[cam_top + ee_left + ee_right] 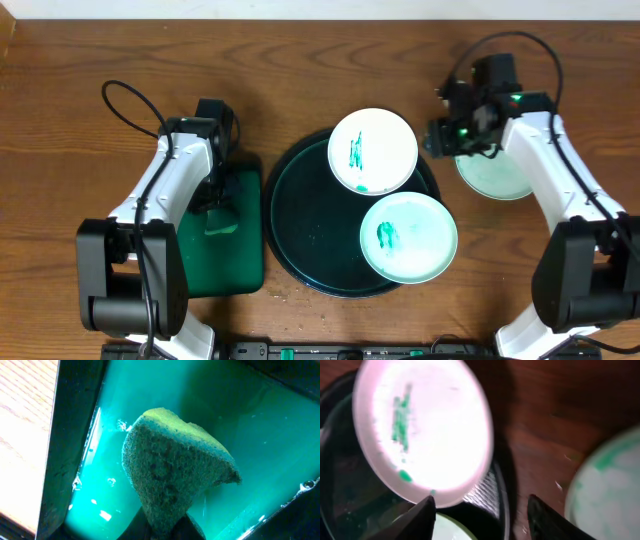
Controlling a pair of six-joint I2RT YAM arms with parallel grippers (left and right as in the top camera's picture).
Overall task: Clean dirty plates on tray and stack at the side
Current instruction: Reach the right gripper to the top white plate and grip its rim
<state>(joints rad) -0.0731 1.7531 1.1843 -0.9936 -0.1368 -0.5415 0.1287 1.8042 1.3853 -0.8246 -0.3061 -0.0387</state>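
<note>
Clearance at the far right rim of the round tray is, we judge, what matters for the step in hand. The far plate overhangs that rim, and the right gripper stands just beside it with its jaws apart and nothing between them. To take this plate well, we would come in low at the overhanging edge, set one finger under and one over, and close on bare white rim, away from the green smear. We would lift it level, since the near plate lies right by its edge.

The round tray holds those two plates, far and near right, each smeared green. A third plate lies on the table just right of the tray, partly under the right arm; we cannot tell whether it is wiped clean. At the left, the smaller rectangular tray looks wet, with droplets shining on its teal floor. The left gripper is clamped on a sponge held inside it; we cannot tell whether the sponge touches the floor.
</note>
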